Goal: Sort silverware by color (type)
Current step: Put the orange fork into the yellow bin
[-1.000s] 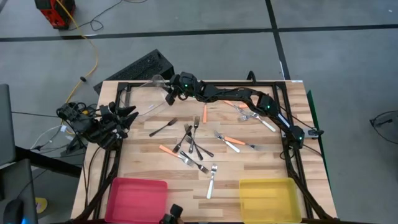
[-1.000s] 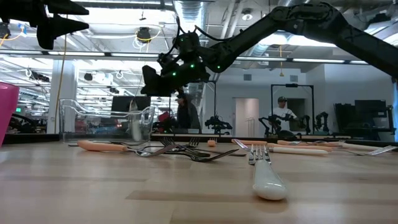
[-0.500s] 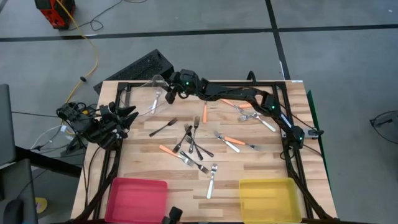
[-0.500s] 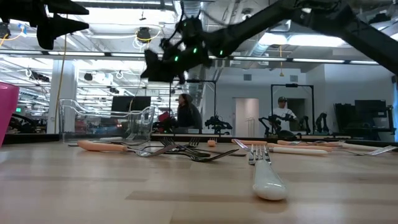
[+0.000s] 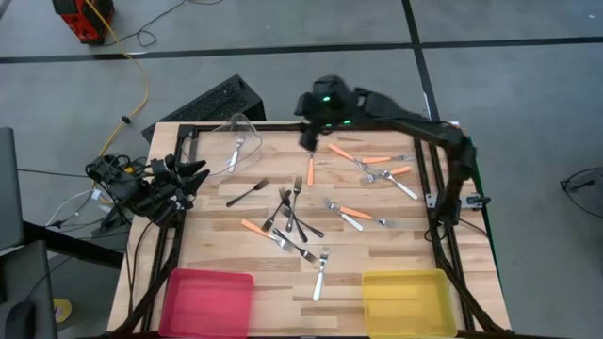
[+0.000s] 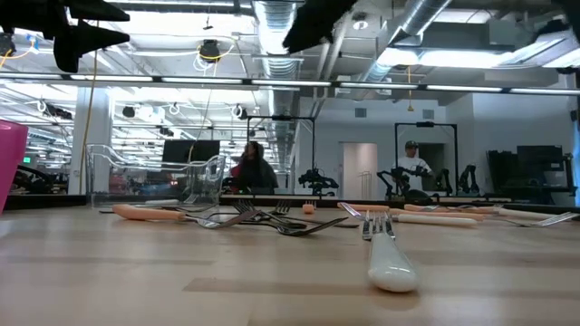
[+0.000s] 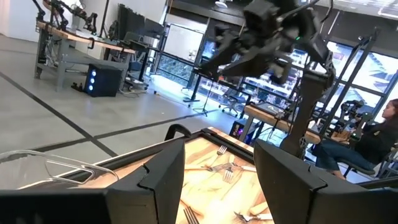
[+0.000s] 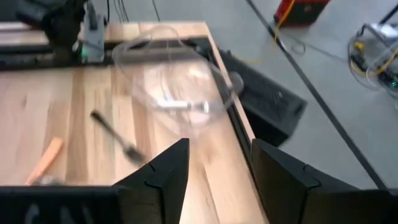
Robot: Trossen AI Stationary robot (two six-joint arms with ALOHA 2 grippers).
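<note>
My left gripper (image 5: 193,174) waited at the left edge of the table (image 5: 217,250), its fingers (image 7: 163,175) spread apart and holding nothing. Just beyond it, near the far left corner, the clear bin (image 5: 226,143) stood upright, with one silver fork (image 5: 236,151) inside it. A dark fork (image 5: 247,193) lay alone on the wood close to the bin. Toward the middle sat a crossed heap of forks (image 5: 290,218), dark, silver and orange-handled together, and a single silver fork (image 5: 320,273) lay nearer the front. My right gripper (image 5: 308,135) hung in the air above the far edge of the table, near an orange-handled fork (image 5: 310,170); its fingers (image 8: 163,171) stood apart and empty. Farther right, more orange-handled forks (image 5: 377,168) and silver ones lay scattered by the far right side. At the front edge the pink bin (image 5: 209,299) sat on the left and the yellow bin (image 5: 407,301) on the right.
</note>
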